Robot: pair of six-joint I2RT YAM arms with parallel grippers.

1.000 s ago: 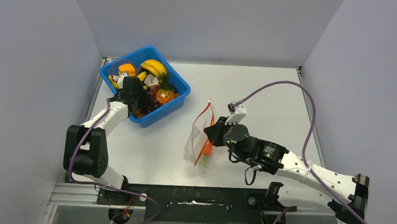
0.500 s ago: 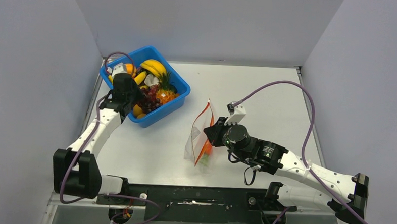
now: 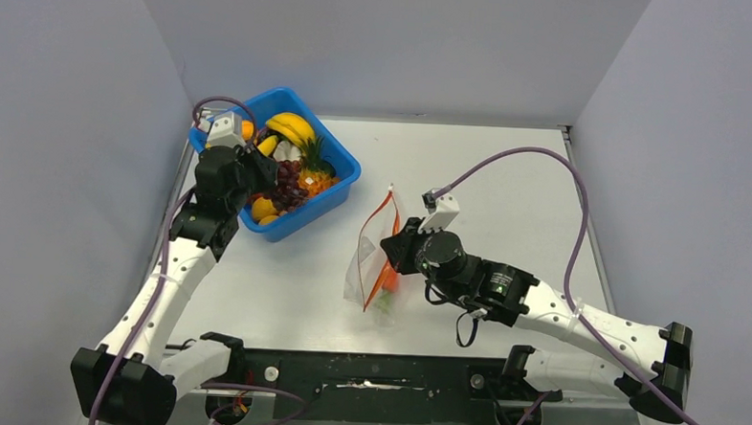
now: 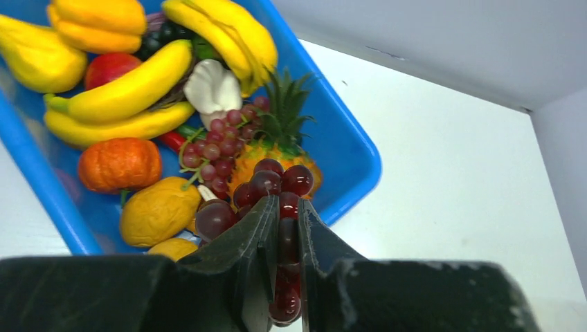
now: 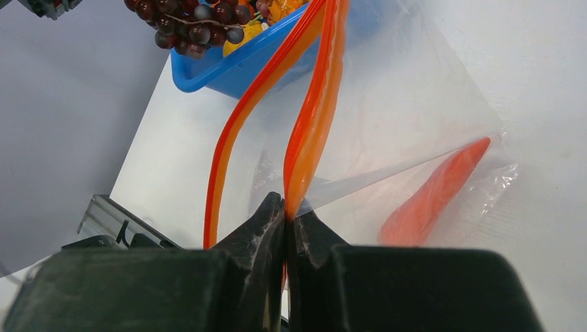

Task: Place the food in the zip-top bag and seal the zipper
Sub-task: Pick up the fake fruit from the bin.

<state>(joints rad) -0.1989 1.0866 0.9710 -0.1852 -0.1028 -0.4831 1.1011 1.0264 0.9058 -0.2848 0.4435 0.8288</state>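
My left gripper (image 4: 287,207) is shut on a bunch of dark purple grapes (image 4: 284,181) and holds it just above the blue bin (image 3: 344,165). In the top view the left gripper (image 3: 266,175) hangs over the bin's middle. The rest of the food lies in the bin: bananas (image 4: 124,90), a pineapple (image 4: 280,135), peppers and a second grape bunch (image 4: 214,142). My right gripper (image 5: 286,211) is shut on one side of the zipper (image 5: 315,104) and holds the zip-top bag (image 3: 368,260) upright with its mouth gaping. A red-orange carrot (image 5: 432,194) lies inside the bag.
The bin (image 4: 353,149) sits at the table's back left, close to the left wall. The bag stands mid-table, to the right of the bin. Grey walls close in the left, right and far sides.
The left gripper closed on the grapes in the bin and lifted them as its arm stretched forward. The right arm shifted slightly left, still holding the bag.
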